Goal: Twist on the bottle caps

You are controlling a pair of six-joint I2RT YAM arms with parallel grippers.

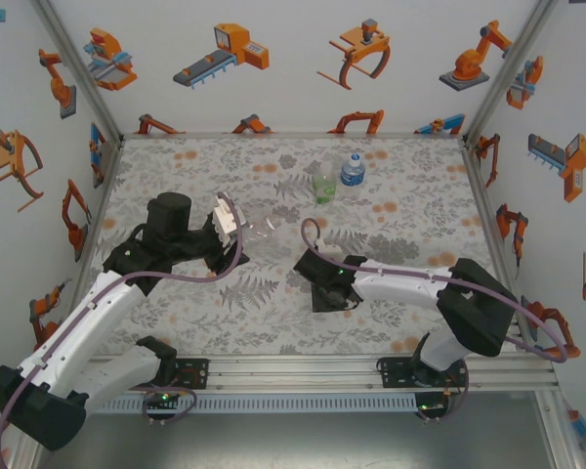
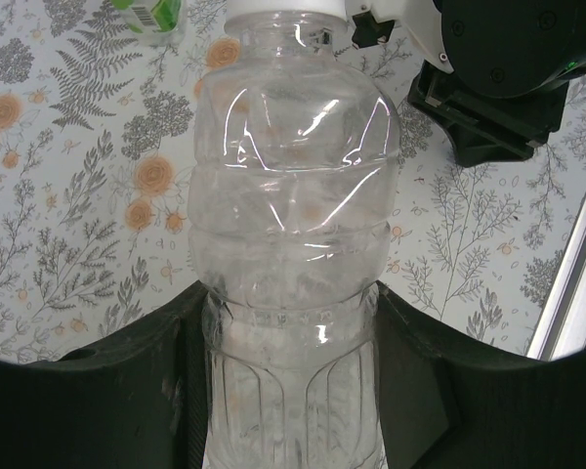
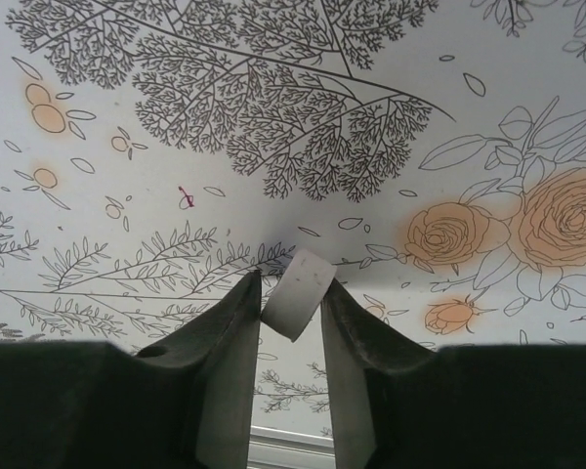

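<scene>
**Cap pinched on the right, clear bottle clamped on the left**

On my right wrist feed, the right pincer (image 3: pixel 290 298) is closed on a small white cap (image 3: pixel 301 274). The cap sits between the two fingertips, turned on edge and tilted, with its flat face towards the upper right. The flowered counter (image 1: pixel 176 176) is close behind it, and I cannot tell whether the cap touches the cloth. From above, this pincer is near the middle of the counter, a little right of centre. It points down, and its arm stretches in from the right.

The left pincer (image 2: pixel 291 332) is gripping the clear bottle (image 2: pixel 293 195). The dark fingers press on both sides of the ribbed lower body, and the shoulder and neck stick out past them. At the far end of the bottle I see a strip of white at the neck, cut off by the picture's edge. I cannot say whether it is a cap. In the overhead view this bottle is held at left of centre, its free end pointing right towards the other arm. The two pincers are near each other but apart.

The green bottle (image 1: pixel 323 184) and the blue bottle (image 1: pixel 353 169) stand upright at the far side of the counter, right of centre. They are just beside each other, the blue one farther back and to the right. Both are well apart from the pincers.
</scene>
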